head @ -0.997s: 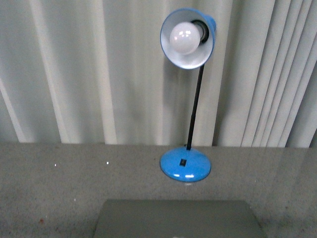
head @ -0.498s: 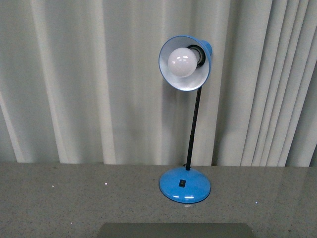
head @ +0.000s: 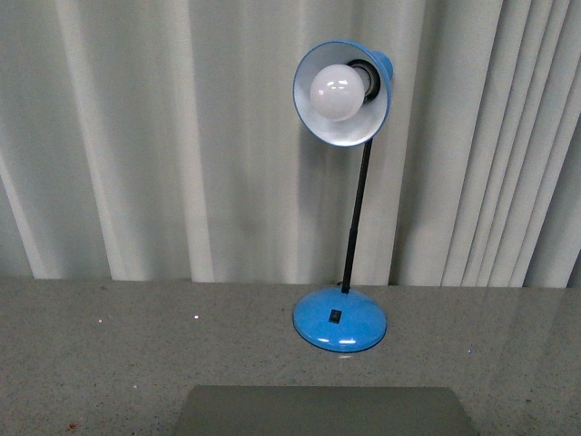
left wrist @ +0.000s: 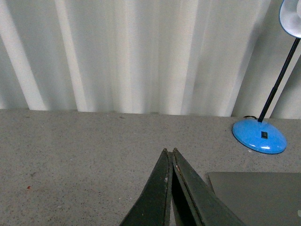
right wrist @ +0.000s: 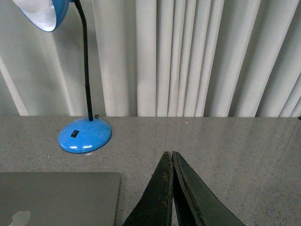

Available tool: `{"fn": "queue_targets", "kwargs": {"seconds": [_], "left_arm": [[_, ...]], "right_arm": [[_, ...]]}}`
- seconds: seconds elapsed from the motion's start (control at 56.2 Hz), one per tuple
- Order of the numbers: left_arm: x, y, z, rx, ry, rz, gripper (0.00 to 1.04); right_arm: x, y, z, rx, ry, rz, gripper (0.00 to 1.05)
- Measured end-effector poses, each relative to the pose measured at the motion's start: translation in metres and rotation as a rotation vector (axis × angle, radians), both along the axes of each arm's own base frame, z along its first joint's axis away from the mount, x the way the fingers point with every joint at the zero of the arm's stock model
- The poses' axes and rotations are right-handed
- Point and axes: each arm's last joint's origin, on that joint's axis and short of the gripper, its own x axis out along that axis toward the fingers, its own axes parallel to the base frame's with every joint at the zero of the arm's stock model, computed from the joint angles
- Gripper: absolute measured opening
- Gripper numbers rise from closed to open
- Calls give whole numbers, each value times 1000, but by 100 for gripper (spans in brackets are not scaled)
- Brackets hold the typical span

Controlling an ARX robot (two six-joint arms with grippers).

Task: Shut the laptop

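From the front view, neither of my arms shows. The laptop (head: 322, 411) lies flat with its grey lid down, at the 6 o'clock edge of the picture, on the speckled grey worktop (head: 109, 345). At 12 o'clock from the laptop, near it but apart, stands a blue desk lamp (head: 340, 318) on a round base with a small black switch. Its black stem rises to a blue shade holding a white bulb (head: 338, 93) that faces me. Pale pleated curtains (head: 163, 136) hang behind the worktop.

In the left wrist view, my left gripper (left wrist: 169, 153) has its two dark fingers pressed together at the tips, clamped on nothing, over bare worktop. A corner of the laptop's lid (left wrist: 258, 195) lies at about 4 o'clock from the fingertips, close beside the fingers. The lamp's base (left wrist: 259, 135) sits at about 2 o'clock, well apart from the gripper.

In the right wrist view, my right gripper (right wrist: 168, 154) is likewise drawn together at the tips and empty, over the worktop. The laptop (right wrist: 59, 197) lies at about 8 o'clock from the tips, its lid down, with a pale apple logo (right wrist: 19, 219) on it. The lamp's base (right wrist: 84, 134) stands at about 10 o'clock, beyond the laptop's far edge.
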Motion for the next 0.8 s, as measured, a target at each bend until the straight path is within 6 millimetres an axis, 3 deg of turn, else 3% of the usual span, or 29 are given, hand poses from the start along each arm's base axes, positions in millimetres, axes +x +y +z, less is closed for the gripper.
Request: {"fn": "queue_targets", "kwargs": {"seconds": [0.801], "left_arm": [[-28, 0, -4, 0, 30, -1, 4]], "right_arm": [[-22, 0, 2, 0, -10, 0, 3]]}}
